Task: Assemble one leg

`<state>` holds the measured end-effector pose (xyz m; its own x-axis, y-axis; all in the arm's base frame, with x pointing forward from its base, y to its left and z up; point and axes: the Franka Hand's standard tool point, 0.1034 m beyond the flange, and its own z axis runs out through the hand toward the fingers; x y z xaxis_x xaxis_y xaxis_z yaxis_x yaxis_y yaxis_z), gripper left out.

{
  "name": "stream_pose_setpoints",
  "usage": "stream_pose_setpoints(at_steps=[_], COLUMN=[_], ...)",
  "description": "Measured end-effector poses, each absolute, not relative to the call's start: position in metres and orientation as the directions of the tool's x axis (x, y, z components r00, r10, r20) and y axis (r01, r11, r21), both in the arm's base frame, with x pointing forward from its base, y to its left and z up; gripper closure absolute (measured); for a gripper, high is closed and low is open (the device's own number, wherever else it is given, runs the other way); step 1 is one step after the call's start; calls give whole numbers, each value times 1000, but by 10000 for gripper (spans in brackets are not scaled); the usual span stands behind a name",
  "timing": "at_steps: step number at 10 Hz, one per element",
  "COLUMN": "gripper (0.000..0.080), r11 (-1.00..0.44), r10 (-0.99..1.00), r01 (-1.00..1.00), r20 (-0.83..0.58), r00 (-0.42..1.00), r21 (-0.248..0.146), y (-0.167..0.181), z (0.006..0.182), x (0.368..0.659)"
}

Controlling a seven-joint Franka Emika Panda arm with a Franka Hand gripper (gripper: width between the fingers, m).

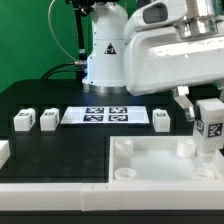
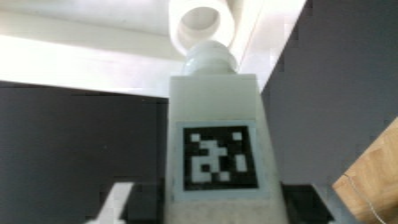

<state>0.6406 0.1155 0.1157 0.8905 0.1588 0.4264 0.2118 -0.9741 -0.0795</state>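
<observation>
My gripper [image 1: 208, 108] is shut on a leg [image 1: 209, 125], a white block with a black-and-white tag, held upright. Its lower end hangs above the near right corner socket of the white tray-like tabletop [image 1: 150, 160]. In the wrist view the leg [image 2: 217, 140] fills the middle, its tip pointing at the round socket [image 2: 205, 20], with my dark fingers [image 2: 302, 205] on both sides. Three more legs lie on the black table: two at the exterior view's left [image 1: 22, 121] [image 1: 48, 120] and one right of the marker board [image 1: 161, 118].
The marker board [image 1: 105, 116] lies flat in the middle of the table. The robot's white base [image 1: 105, 50] stands behind it. A white edge part [image 1: 4, 152] shows at the exterior view's left. Another socket [image 1: 184, 146] sits beside the held leg.
</observation>
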Motion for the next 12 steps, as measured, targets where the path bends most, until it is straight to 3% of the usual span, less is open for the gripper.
stream_pose_setpoints(at_steps=[4, 12], gripper=[508, 508], r11=[-973, -978], r10=[161, 148], r01=[215, 200], r20=[431, 455], r00=[888, 878], r21=[-80, -67], y=[124, 115], z=[97, 84], x=[632, 635])
